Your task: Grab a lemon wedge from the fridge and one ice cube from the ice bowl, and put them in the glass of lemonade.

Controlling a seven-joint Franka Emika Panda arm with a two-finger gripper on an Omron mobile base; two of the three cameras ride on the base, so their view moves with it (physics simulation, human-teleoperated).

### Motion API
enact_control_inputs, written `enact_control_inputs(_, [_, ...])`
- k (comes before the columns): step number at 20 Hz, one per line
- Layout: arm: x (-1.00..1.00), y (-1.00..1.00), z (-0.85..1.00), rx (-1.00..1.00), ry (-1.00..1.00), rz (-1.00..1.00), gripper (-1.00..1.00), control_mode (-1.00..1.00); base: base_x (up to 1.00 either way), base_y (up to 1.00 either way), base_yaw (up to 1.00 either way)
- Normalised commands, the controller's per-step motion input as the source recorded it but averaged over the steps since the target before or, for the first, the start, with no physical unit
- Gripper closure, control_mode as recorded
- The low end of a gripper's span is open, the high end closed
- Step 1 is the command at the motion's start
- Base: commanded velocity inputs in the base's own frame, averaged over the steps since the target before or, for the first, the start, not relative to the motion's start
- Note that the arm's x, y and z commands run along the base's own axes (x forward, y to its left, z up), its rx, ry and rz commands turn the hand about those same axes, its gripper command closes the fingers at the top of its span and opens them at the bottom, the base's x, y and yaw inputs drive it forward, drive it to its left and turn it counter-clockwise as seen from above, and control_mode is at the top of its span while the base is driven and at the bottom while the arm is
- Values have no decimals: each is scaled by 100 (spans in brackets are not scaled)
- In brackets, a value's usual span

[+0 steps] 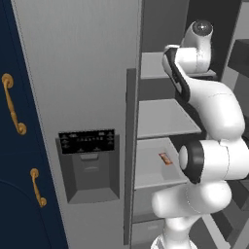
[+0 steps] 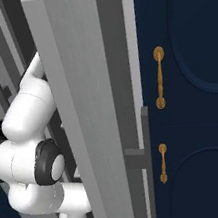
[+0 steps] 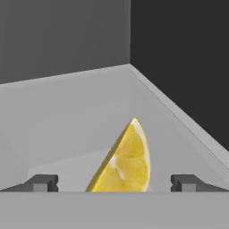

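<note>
A yellow lemon wedge (image 3: 124, 162) stands on a grey shelf (image 3: 67, 116) inside the fridge (image 1: 78, 73), between the spread, empty fingertips of the gripper (image 3: 114, 183). The risk is a glancing close that tips the thin wedge or squeezes it out sideways.

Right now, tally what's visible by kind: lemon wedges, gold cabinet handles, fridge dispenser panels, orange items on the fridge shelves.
Lemon wedge: 1
Gold cabinet handles, left base view: 2
Dispenser panel: 1
Small orange item on a fridge shelf: 1
Total: 5
</note>
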Motion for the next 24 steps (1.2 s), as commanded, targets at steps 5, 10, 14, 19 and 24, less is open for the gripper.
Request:
enact_control_inputs(5, [17, -11, -18, 0, 3, 0, -100, -100, 0, 0, 0])
enact_control_inputs(10, [32, 4, -9, 0, 1, 0, -100, -100, 0, 0, 0])
enact_control_inputs(14, [7, 0, -17, 0, 0, 0, -100, -100, 0, 0, 0])
enact_control_inputs(19, [0, 1, -52, -3, 1, 0, 100, -100, 0, 0, 0])
enact_control_inputs(24, [3, 0, -8, 0, -2, 0, 100, -100, 0, 0, 0])
